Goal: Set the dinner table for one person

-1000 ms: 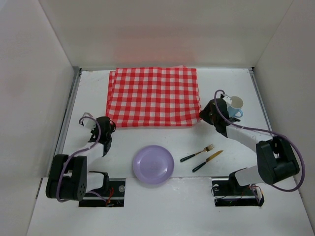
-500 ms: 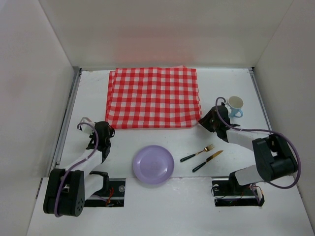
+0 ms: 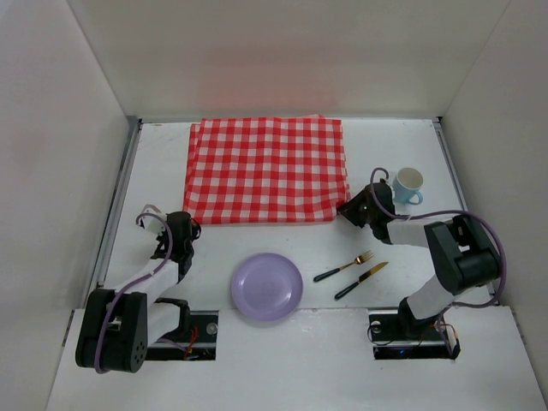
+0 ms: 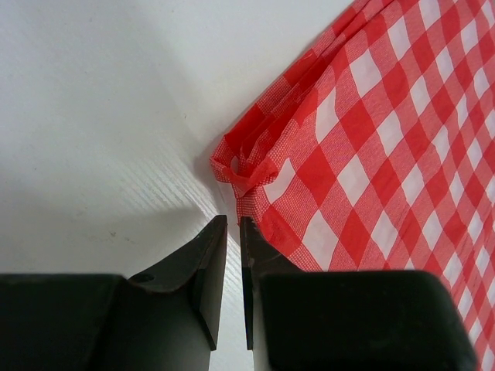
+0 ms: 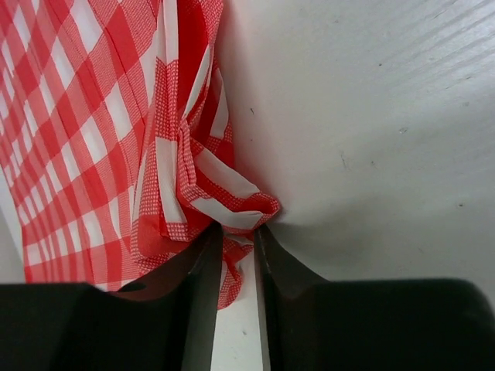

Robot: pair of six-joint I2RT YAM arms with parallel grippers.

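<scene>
A folded red-and-white checked cloth (image 3: 267, 168) lies at the back middle of the white dinner table (image 3: 257, 235). My right gripper (image 3: 346, 210) is at the cloth's near right corner. In the right wrist view, it (image 5: 238, 228) is shut on the bunched corner of the cloth (image 5: 93, 116). My left gripper (image 3: 183, 226) is just short of the near left corner. In the left wrist view, its jaws (image 4: 233, 221) are nearly together with only bare table in the slit. The crumpled cloth corner (image 4: 247, 174) lies just ahead of the tips.
A lilac plate (image 3: 267, 287) sits at the near middle. A fork (image 3: 342, 266) and a knife (image 3: 360, 280), both dark-handled, lie to its right. A white and blue mug (image 3: 408, 185) stands beside the right arm. White walls enclose the table on three sides.
My right gripper has moved left and down from beside the mug to the cloth's near right corner. My left gripper has drawn back a little from the cloth's near left corner.
</scene>
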